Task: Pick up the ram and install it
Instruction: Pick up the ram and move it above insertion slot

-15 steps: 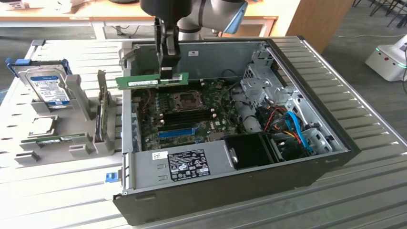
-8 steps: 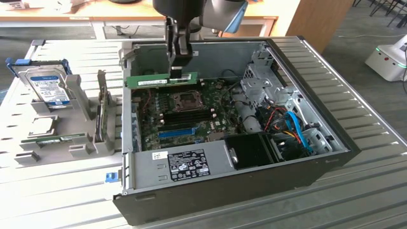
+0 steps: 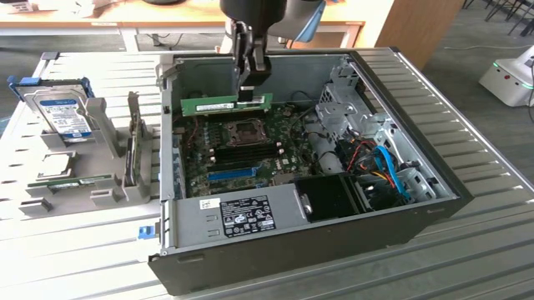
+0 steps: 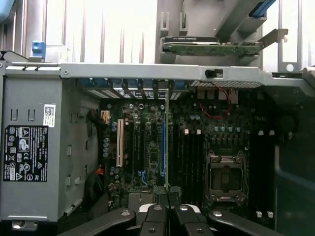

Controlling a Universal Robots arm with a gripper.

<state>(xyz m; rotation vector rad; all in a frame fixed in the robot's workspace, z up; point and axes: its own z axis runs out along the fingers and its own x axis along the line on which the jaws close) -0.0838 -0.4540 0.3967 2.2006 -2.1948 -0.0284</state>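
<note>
**Ram gripped above the open case**

The pincer (image 3: 249,92) is closed on the upper edge of the ram (image 3: 227,104). The stick hangs level just beneath its fingertips, over the motherboard (image 3: 284,159) inside the open computer case (image 3: 276,250). In the wrist view, the thin green strip ahead of the pincer is probably the ram edge-on.

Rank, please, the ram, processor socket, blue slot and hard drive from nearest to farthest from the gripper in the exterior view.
1. ram: held in the gripper.
2. processor socket: just below it.
3. blue slot: farther down the board.
4. hard drive: outside the case, exterior view's left.
</note>
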